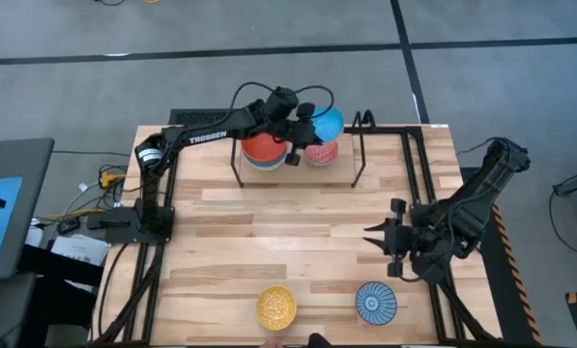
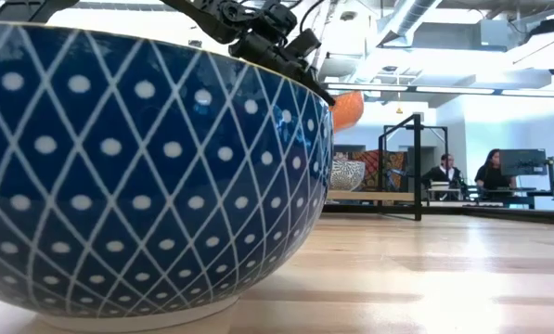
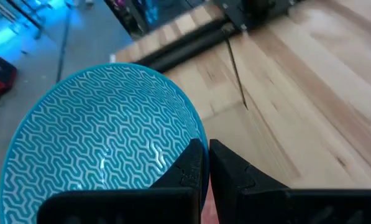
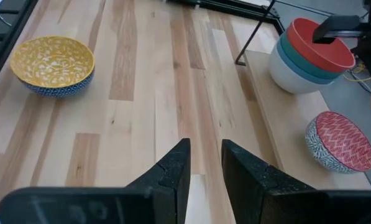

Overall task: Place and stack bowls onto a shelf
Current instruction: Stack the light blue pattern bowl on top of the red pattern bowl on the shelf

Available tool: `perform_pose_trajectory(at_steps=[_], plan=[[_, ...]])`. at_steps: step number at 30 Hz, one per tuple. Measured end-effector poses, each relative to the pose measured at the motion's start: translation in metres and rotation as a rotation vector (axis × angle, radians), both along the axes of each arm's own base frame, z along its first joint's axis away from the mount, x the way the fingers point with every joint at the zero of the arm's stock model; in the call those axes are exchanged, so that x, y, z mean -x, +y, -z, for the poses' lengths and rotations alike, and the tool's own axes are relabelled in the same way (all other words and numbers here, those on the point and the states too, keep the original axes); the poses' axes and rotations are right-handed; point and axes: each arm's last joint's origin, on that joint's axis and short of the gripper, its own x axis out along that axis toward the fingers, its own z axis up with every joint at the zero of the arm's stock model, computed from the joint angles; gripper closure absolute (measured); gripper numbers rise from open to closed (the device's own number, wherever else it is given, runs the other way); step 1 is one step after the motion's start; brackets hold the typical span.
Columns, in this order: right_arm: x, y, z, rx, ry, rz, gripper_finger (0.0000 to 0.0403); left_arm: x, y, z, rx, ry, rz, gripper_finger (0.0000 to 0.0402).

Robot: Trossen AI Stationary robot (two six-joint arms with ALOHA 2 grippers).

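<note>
wood table (image 1: 298, 242) | left pincer (image 1: 298, 130) over shelf (image 1: 341, 172), clamped on light blue bowl (image 1: 325, 123) | right pincer (image 1: 373, 238) high, slightly parted, empty

My table (image 1: 298, 232) is a light butcher-block top of long planks, with black rails along its left and right edges. Around it the floor (image 1: 269, 39) is grey, crossed by dark lines. Off the table's left side I see a bundle of cables (image 1: 95, 188) with a yellow connector, and beside it a dark monitor (image 1: 3, 208) showing a blue screen. Across the room, two people (image 2: 467, 174) sit at a desk behind a screen (image 2: 522, 162). Ducting (image 2: 416, 14) runs along the ceiling.
</note>
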Motion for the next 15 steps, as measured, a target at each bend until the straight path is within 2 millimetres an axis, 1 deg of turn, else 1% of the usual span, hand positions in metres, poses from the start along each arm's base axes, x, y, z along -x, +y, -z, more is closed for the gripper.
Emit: perform_pose_trajectory(at_steps=[3, 5, 7, 9, 12, 15], plan=[[-0.002, -0.002, 0.000, 0.001, 0.000, 0.010, 0.0288, -0.007, 0.000, 0.003, 0.014, -0.017, -0.012, 0.0401], [-0.002, -0.003, 0.000, 0.002, 0.001, 0.017, 0.0288, -0.011, 0.000, 0.007, 0.056, 0.030, -0.064, 0.0401], [-0.003, -0.004, 0.000, 0.000, 0.000, 0.023, 0.0288, -0.016, 0.000, 0.011, 0.071, 0.058, -0.069, 0.0401], [-0.003, -0.004, 0.000, -0.002, -0.001, 0.023, 0.0288, -0.019, 0.002, 0.014, 0.084, 0.092, -0.073, 0.0401], [-0.003, -0.004, 0.000, -0.004, 0.000, 0.021, 0.0288, -0.023, 0.003, 0.024, 0.100, 0.118, -0.075, 0.0401], [-0.003, -0.004, 0.000, -0.006, 0.001, 0.020, 0.0288, -0.023, 0.003, 0.031, 0.112, 0.143, -0.074, 0.0401]])
